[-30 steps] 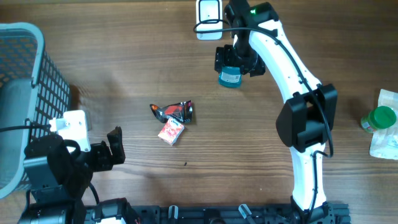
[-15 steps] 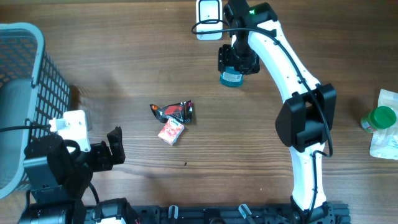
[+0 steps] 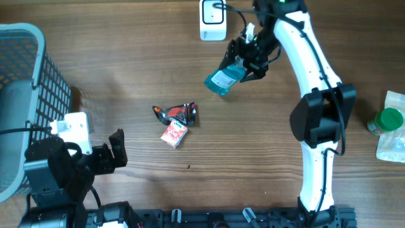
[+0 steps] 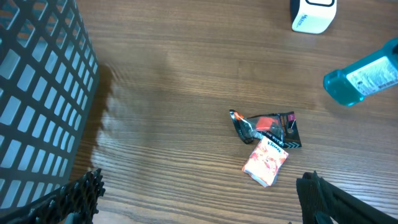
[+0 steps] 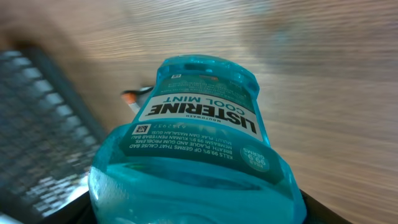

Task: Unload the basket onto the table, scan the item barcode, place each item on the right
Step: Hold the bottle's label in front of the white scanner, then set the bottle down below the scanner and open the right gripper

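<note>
Overhead: right fingers (image 3: pixel 236 49) clamp the tilted mouthwash bottle (image 3: pixel 221 80) near the scanner (image 3: pixel 213 19); left fingers (image 3: pixel 118 144) spread wide.

PLACE: you are looking at a mock shop checkout | SIGNS: a white scanner (image 3: pixel 213 19) is standing at the far edge of a wood-grain table (image 3: pixel 126 63) | a plastic shopping basket (image 3: pixel 56 82) is sitting at the left | a branded mouthwash bottle (image 3: pixel 223 79) and snack packets (image 3: pixel 174 134) are serving as goods

Overhead: left edge crops the basket (image 3: pixel 28 76), top edge the scanner (image 3: pixel 212 22). Right wrist: bottle (image 5: pixel 193 149) cropped at bottom, table (image 5: pixel 311 50) behind blurred. Print on the box (image 3: pixel 174 134) too small to read.
</note>
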{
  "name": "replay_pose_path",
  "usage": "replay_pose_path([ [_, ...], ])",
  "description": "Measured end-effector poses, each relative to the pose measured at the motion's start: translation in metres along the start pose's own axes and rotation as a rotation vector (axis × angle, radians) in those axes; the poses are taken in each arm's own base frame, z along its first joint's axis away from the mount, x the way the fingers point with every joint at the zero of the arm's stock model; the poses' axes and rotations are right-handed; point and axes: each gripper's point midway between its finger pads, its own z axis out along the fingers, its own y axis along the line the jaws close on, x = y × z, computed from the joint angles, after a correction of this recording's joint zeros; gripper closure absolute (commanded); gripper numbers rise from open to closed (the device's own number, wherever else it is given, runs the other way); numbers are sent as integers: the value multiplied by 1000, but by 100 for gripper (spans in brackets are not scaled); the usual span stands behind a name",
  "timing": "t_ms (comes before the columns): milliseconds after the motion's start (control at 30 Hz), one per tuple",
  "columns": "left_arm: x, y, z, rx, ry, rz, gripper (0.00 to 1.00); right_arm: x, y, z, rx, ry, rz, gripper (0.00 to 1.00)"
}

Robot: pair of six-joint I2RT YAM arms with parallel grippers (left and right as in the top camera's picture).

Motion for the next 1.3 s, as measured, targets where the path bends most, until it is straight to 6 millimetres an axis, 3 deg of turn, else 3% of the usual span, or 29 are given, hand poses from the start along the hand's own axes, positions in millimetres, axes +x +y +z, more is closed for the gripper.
replay_pose_path([
  [133, 0, 0, 0, 0, 0, 0, 0, 4, 19, -12, -174, 57, 104, 46],
  [367, 0, 0, 0, 0, 0, 0, 0, 8, 37, -25, -321, 127, 211, 50],
  [600, 0, 0, 0, 0, 0, 0, 0, 6, 36, -28, -329, 121, 208, 52],
  [700, 0, 0, 0, 0, 0, 0, 0, 1, 22, -24, -247, 79, 216, 51],
  [767, 0, 0, 0, 0, 0, 0, 0, -7, 2, -20, -130, 18, 226, 42],
  [800, 0, 0, 0, 0, 0, 0, 0, -11, -8, -19, -76, -10, 229, 31],
  [833, 0, 0, 0, 0, 0, 0, 0, -16, -21, -19, -3, -48, 235, 8],
  [867, 0, 0, 0, 0, 0, 0, 0, -20, -31, -19, 55, -79, 239, 0],
  [967, 0, 0, 0, 0, 0, 0, 0, -38, -52, -24, 177, -178, 172, 0],
  [1100, 0, 0, 0, 0, 0, 0, 0, -64, -62, -30, 318, -292, -44, 0],
  [1167, 0, 0, 0, 0, 0, 0, 0, -67, -51, -22, 372, -312, -169, 0],
  [1300, 0, 0, 0, 0, 0, 0, 0, -62, -6, 8, 437, -343, -406, 0],
])
